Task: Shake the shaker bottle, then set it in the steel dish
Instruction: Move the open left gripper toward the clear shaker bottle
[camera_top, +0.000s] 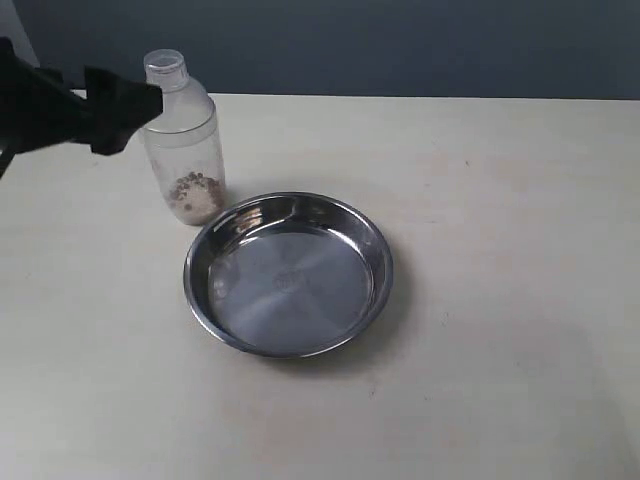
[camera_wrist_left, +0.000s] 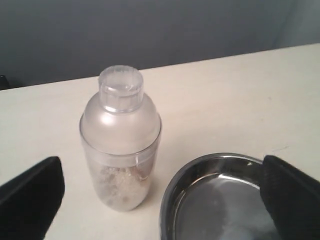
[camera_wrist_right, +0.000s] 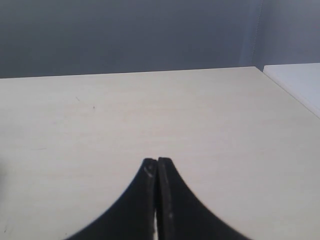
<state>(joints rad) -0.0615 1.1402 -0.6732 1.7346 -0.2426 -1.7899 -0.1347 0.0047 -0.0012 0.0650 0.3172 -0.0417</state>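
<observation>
Table (camera_top: 500, 180): left gripper (camera_wrist_left: 160, 165) spread near shaker bottle (camera_wrist_left: 120, 145); right gripper (camera_wrist_right: 157, 162), wrist-seen only, pressed together.

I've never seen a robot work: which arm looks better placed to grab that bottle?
Left. The left gripper is open, lined up on the bottle just ahead. The right gripper is shut and sees only bare table.

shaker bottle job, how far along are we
Done: nothing visibly; the shaker bottle stands upright on the table beside the steel dish, which is empty. In hand: the left tool is open at the bottle's shoulder, not gripping it; the right tool is shut over bare table. Left: grasp, shake, then set the bottle in the dish.
</observation>
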